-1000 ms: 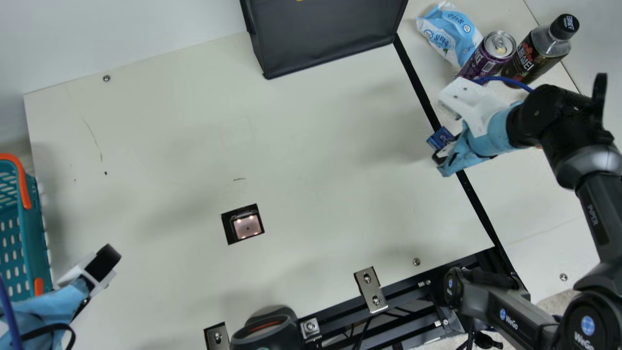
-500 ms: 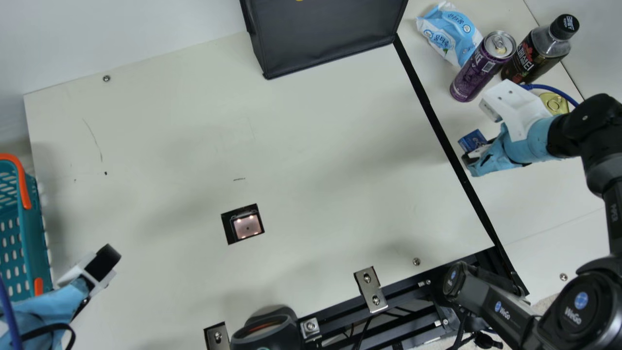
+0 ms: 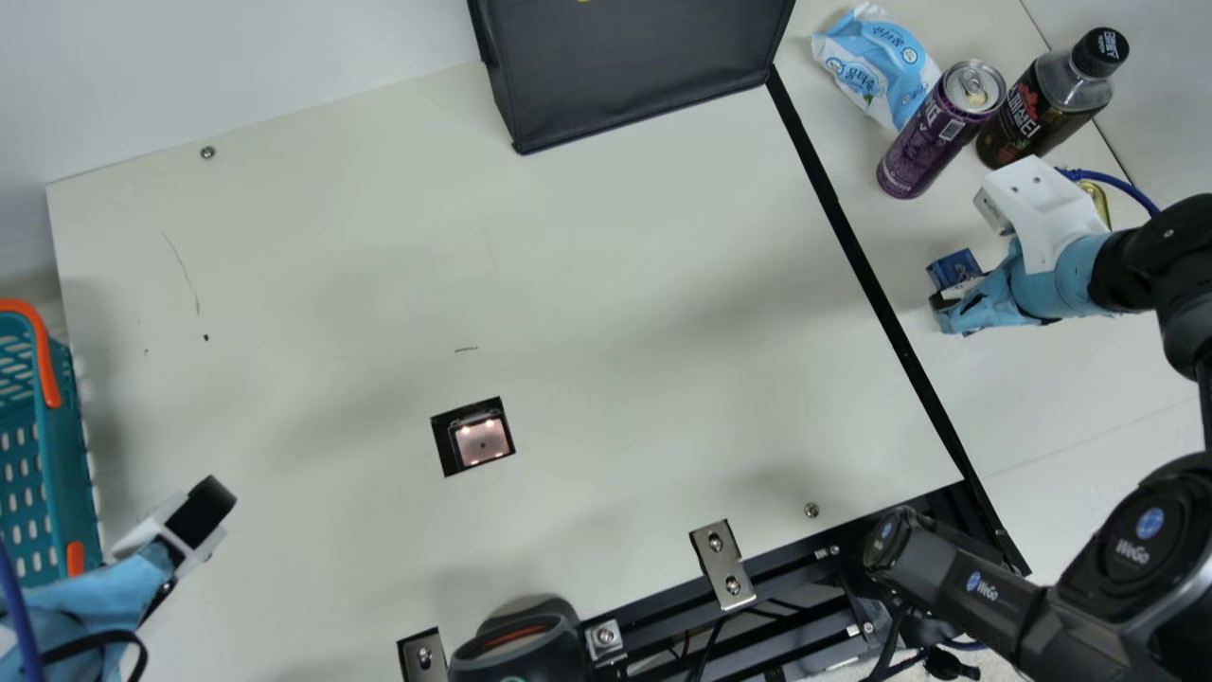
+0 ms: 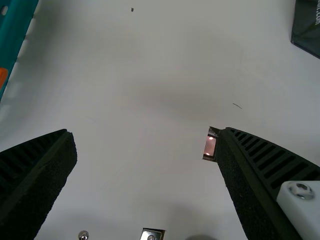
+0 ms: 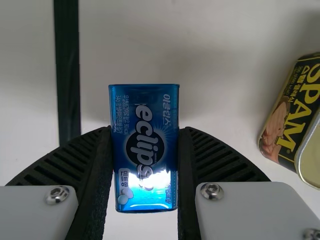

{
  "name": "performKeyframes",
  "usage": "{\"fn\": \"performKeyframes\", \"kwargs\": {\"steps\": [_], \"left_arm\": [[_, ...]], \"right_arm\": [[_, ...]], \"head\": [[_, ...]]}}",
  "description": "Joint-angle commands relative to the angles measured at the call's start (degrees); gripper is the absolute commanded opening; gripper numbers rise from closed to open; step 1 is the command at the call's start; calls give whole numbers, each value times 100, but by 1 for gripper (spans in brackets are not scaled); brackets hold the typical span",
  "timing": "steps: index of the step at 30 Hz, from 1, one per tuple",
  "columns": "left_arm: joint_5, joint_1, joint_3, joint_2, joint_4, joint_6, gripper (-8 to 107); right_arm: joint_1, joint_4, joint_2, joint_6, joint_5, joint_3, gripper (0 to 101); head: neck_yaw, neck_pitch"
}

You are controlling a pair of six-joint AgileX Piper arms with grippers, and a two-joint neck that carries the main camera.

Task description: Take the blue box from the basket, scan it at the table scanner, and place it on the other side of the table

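Note:
My right gripper (image 3: 947, 292) is over the table part right of the black strip, with the blue box (image 3: 954, 269) in its fingers. In the right wrist view, the gripper (image 5: 145, 165) is shut on both sides of the blue box (image 5: 145, 145), whose printed face shows. At lower left in the main view is my left gripper (image 3: 204, 516); the left wrist view has this gripper (image 4: 147, 145) open with nothing between its fingers. The table scanner (image 3: 481, 440) lies in a square cutout near the middle. The teal basket (image 3: 47, 455) stands at the left edge.
A black bag (image 3: 634, 66) stands at the far edge. Right of the strip are a blue-white packet (image 3: 876, 66), a purple can (image 3: 933, 137), a dark bottle (image 3: 1046, 104) and a yellow-black tin (image 5: 300, 110) near my right gripper. A handheld scanner (image 3: 519, 649) sits at the front edge.
My right arm has moved right across the black strip, carrying the blue box away from the strip, and its motion slowed lately. My left arm has kept still.

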Motion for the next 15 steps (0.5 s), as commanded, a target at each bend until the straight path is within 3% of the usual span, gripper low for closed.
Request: {"fn": "performKeyframes", "kwargs": {"steps": [1,8,15], "left_arm": [[0,0,0,0,0,0,90],[0,0,0,0,0,0,90],[0,0,0,0,0,0,90]], "right_arm": [[-1,11,56,-16,-201,42,0],[4,127,230,-80,-682,187,0],[21,259,326,-153,-945,242,0]], "head": [[-13,-175],[-13,-175],[-13,-175]]}}
